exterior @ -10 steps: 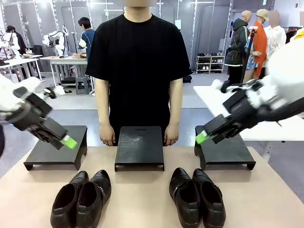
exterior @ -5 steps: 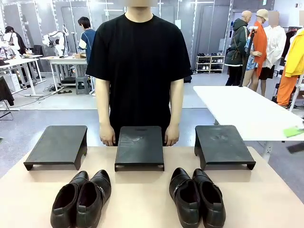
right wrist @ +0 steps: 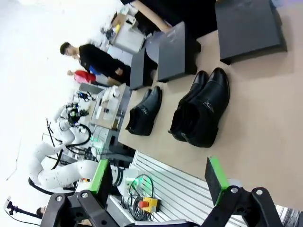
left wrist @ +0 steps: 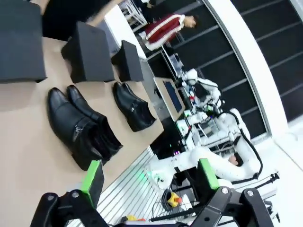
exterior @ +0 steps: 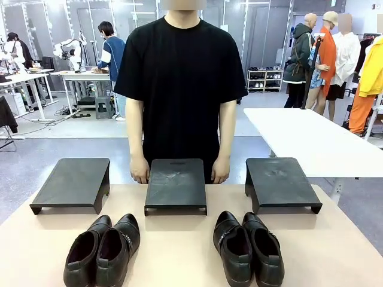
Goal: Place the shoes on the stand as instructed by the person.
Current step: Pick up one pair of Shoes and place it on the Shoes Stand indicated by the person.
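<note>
Two pairs of black glossy shoes stand at the table's near edge, the left pair (exterior: 102,251) and the right pair (exterior: 248,248). Behind them sit three low black stands, left (exterior: 72,179), middle (exterior: 175,182) and right (exterior: 278,179). The person (exterior: 179,78) in a black T-shirt stands at the far side, one hand (exterior: 139,172) and the other hand (exterior: 220,172) hanging beside the middle stand. My left gripper (left wrist: 150,174) is open and empty, high off the table's side, with the left pair (left wrist: 80,127) nearest. My right gripper (right wrist: 157,177) is open too, off the other side, with the right pair (right wrist: 201,111) nearest.
The tan table (exterior: 179,257) has bare room between the two pairs. A white table (exterior: 311,140) stands behind on the right. Other people move about in the background. A control box with a red button (right wrist: 147,204) sits below the table's side.
A second ago both arms hung over the outer stands in the front view; they have drawn back out of that picture. The person has shifted slightly to the right. The shoes have not moved.
</note>
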{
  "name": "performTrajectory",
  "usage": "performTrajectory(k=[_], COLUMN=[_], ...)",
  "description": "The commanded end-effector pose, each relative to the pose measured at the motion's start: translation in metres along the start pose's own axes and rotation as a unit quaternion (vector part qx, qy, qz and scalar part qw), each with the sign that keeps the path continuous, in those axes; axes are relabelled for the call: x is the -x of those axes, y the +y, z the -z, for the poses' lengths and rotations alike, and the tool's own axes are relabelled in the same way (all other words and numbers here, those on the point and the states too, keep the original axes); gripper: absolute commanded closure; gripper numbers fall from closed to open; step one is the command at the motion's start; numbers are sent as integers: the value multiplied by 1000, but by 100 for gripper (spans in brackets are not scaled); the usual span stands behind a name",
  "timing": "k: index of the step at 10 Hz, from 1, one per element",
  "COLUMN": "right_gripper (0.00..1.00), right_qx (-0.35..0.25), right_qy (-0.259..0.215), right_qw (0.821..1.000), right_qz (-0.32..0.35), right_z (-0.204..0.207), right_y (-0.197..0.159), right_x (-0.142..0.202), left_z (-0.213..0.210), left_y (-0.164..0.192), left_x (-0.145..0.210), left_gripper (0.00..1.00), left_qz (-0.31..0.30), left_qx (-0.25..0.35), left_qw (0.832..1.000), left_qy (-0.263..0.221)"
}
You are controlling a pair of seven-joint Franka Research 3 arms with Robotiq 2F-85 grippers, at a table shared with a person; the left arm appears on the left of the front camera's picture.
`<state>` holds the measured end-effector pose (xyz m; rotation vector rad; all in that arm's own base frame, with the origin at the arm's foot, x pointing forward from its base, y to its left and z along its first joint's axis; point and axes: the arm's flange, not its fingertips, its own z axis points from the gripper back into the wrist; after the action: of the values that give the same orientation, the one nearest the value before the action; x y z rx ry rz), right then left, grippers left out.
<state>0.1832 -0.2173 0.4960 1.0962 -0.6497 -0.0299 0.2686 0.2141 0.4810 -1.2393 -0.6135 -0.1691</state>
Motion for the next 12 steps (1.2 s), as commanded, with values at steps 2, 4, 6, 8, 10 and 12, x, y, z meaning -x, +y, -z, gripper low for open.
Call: performTrajectory(k=[2, 4, 6, 8, 10, 12], right_gripper=[0, 0, 0, 0, 0, 0], right_qx=[-9, -3, -1, -1, -1, -1], right_qy=[-35, -30, -29, -29, -29, -29], right_qw=[999, 999, 1000, 1000, 1000, 1000], right_qz=[-14, -12, -3, -3, -3, -3], right_z=[-11, -6, -22, -22, -22, -22], right_y=[2, -2, 2, 2, 2, 2], right_x=[27, 22, 22, 22, 22, 22], left_z=[-26, -18, -32, -32, -32, -32], left_y=[3, -1, 5, 5, 5, 5], left_x=[11, 11, 16, 16, 16, 16], left_gripper=[0, 0, 0, 0, 0, 0], left_qz=[-2, 5, -12, -12, -12, -12], left_qx=[-8, -32, -28, -28, -28, -28], left_qw=[999, 998, 998, 998, 998, 998], left_qy=[-48, -52, -46, -46, -46, -46])
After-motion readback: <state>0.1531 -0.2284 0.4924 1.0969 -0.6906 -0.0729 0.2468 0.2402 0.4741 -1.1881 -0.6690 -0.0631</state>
